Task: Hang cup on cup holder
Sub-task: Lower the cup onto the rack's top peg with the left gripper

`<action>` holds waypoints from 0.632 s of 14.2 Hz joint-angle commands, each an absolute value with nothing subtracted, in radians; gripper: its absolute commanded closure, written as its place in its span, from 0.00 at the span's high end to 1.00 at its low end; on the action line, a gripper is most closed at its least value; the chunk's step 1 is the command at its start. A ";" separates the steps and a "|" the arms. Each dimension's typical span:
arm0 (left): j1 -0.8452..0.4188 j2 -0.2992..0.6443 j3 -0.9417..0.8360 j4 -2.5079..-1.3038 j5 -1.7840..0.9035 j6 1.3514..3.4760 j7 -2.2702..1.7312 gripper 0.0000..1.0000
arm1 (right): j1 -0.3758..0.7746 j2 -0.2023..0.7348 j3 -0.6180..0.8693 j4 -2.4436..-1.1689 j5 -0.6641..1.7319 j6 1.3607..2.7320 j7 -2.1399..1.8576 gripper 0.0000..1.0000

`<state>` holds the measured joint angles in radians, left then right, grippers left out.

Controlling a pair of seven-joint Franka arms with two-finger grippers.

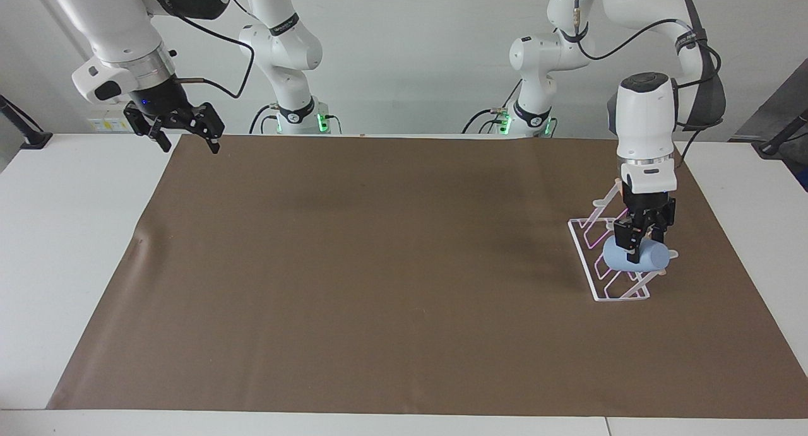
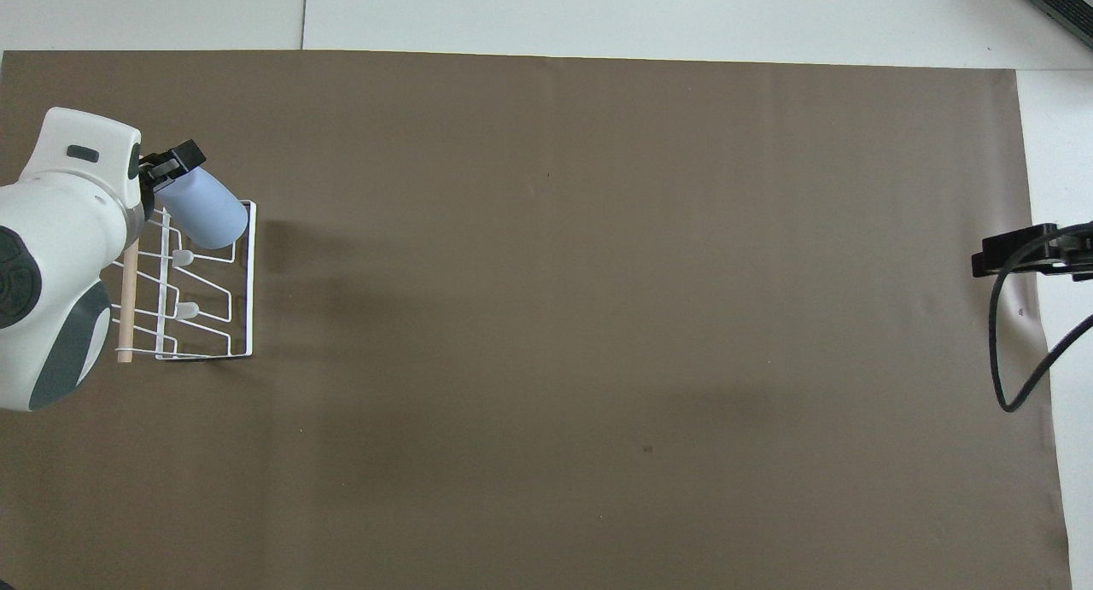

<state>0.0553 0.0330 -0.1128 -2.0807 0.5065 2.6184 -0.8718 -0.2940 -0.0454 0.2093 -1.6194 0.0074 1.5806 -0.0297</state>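
When the scene was examined, the left pincer point(image 1: 639, 250) stood low over the cup holder point(image 1: 584, 247) in the middle right of the facing view, pointing down at a slant from its white wrist. Its black tips sat at the cup point(image 1: 650, 259), one of them dark against the near face of the blue body. Whether the pincer gripped the cup or stood loose about it could not be determined from either view.

The cup lay on its side across the holder's slanted wire prongs, at the end of the rack farther from the robots. In the overhead view the cup point(image 2: 205, 217) appeared at the upper left of the frame, slanting down and away from the left pincer point(image 2: 171, 161), its rounded end reaching the outer wire of the cup holder point(image 2: 250, 300). A light wooden dowel point(image 2: 128, 308) ran along the rack's raised edge (partly covered by the arm's wrist).

The holder stood on a brown mat point(image 1: 379, 265) covering most of the white desk point(image 1: 63, 234), toward the left arm's end.

The right pincer point(image 1: 189, 142) waited in the upper left of the facing view, raised over the mat's corner, jaws spread wide and holding nothing. In the overhead view only part of it point(image 2: 1012, 261) showed, at the right edge.
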 commanded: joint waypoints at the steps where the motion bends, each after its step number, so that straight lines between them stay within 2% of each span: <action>1: 0.048 0.014 -0.109 -2.082 0.532 2.623 -0.876 1.00 | -0.304 -0.071 0.212 -1.644 0.028 1.594 -0.017 1.00; 5: 0.043 0.008 -0.130 -2.013 0.514 2.493 -0.856 1.00 | -0.301 -0.071 0.213 -1.644 0.028 1.594 -0.017 1.00; 9: 0.006 0.009 -0.132 -1.872 0.280 2.285 -0.658 1.00 | -0.301 -0.071 0.213 -1.646 0.028 1.594 -0.017 1.00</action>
<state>0.0259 0.0138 -0.1400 -1.9539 0.3909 2.4070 -0.7907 -0.2933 -0.0465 0.2100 -1.6194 0.0091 1.5806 -0.0297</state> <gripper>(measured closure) 0.000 0.000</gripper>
